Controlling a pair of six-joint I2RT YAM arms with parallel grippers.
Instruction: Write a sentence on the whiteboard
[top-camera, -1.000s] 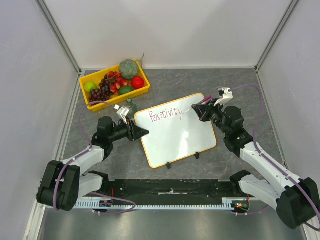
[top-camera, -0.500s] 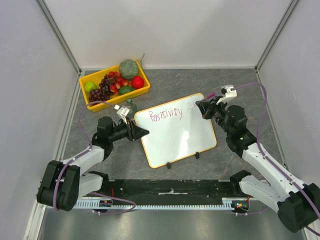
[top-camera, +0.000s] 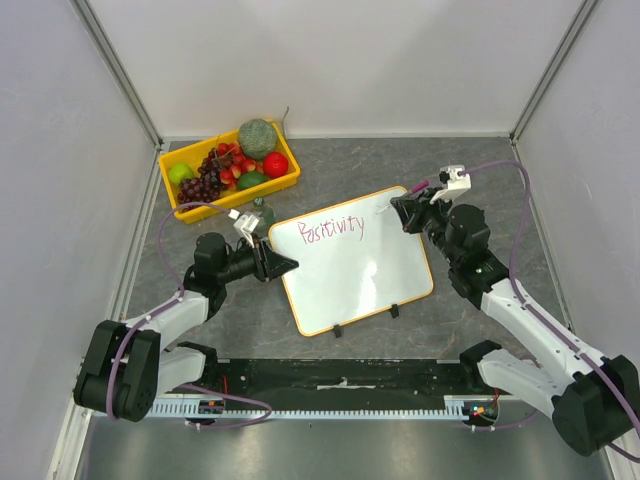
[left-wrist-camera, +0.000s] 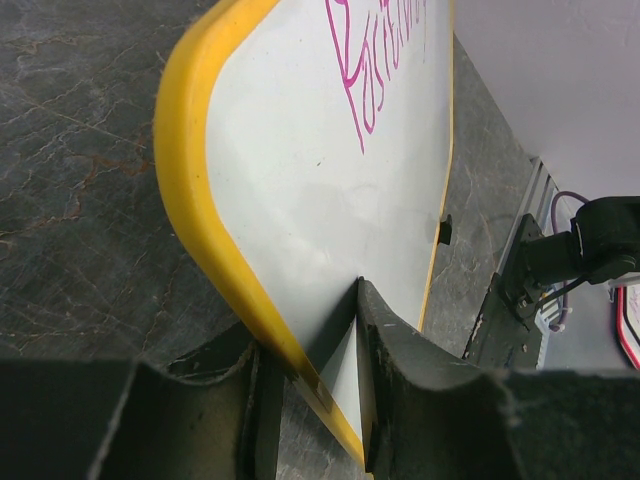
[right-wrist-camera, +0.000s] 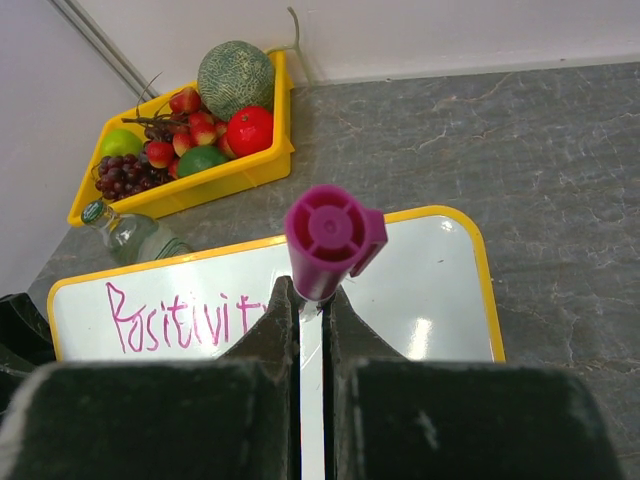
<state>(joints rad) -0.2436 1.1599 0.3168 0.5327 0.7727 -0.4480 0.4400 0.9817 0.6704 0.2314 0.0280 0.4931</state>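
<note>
Left claw clamps the whiteboard edge, steadying it for writing. Right claw grips a marker just beyond the sentence.

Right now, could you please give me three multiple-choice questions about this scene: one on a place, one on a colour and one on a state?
1. In the top view, where is the fruit tray from the board?
A) to its far left
B) to its near right
C) on top of it

2. What colour is the writing?
A) black
B) pink
C) green

3. What is the left tool doing?
A) hanging open above the tray
B) gripping the board's edge
C) lifting a fruit

Answers:
1 A: the tray sits toward the back-left corner, apart from the board.
2 B: the letters are pink-magenta on the white surface.
3 B: in the left wrist view the tool clamps the yellow frame at the board's edge.
</note>
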